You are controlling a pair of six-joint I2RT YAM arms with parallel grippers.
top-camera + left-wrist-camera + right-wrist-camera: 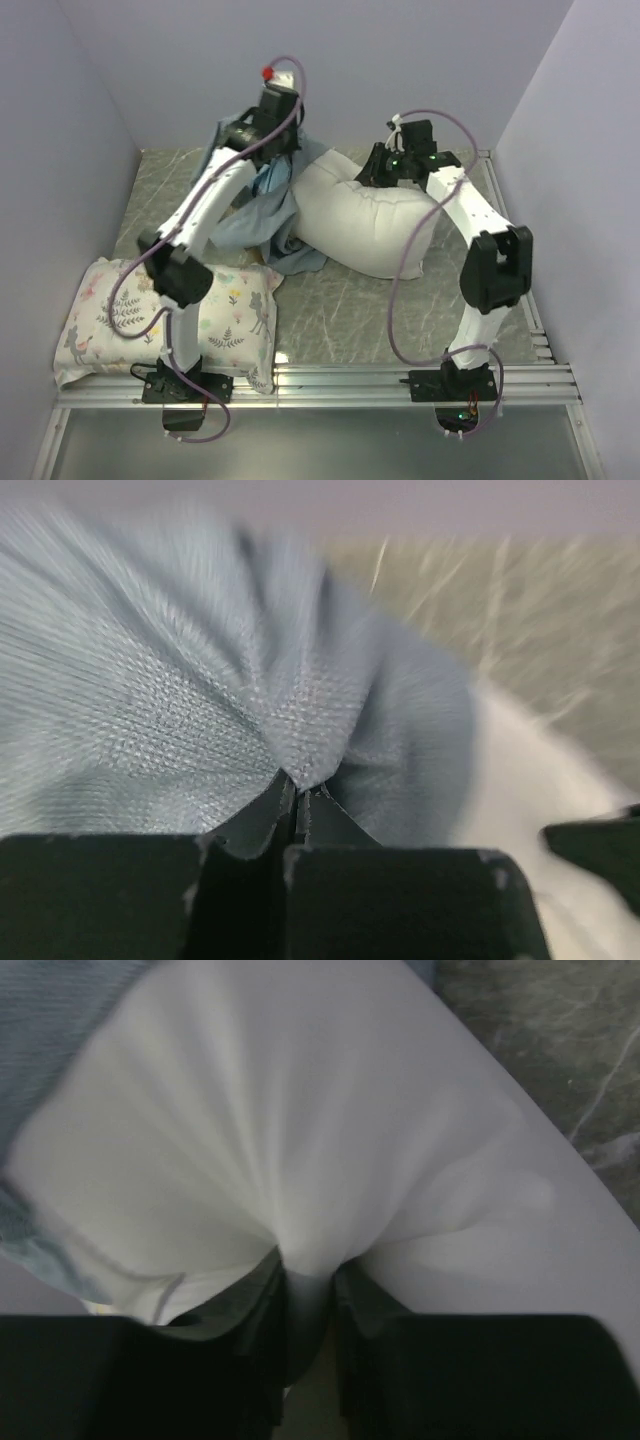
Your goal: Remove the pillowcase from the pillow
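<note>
1. Slate-blue cloth of the pillowcase (200, 680) gathers into a pleat that runs straight into the left gripper (300, 802), whose fingers are pressed together on it with no gap showing.
2. Beyond those fingers and to their right, the white pillow (372, 222) shows bare. From overhead most of it lies out of the case, and only the end toward the left gripper sits under blue folds.
3. The right gripper (305, 1285) pinches a fold of the pillow's white fabric between narrowly set fingers, with blue cloth to their upper left.
4. The step in hand, as I judge it, is the pull-apart, and it is near its end: one arm anchors the pillow and the other draws the case off.
5. The next move calls for the left gripper to carry the cloth away from the right one without loosening, until the last corner slips free.
6. Further out, a printed pillow (230, 310) lies on the marble-patterned table (380, 310), well apart from both sets of fingers.
</note>
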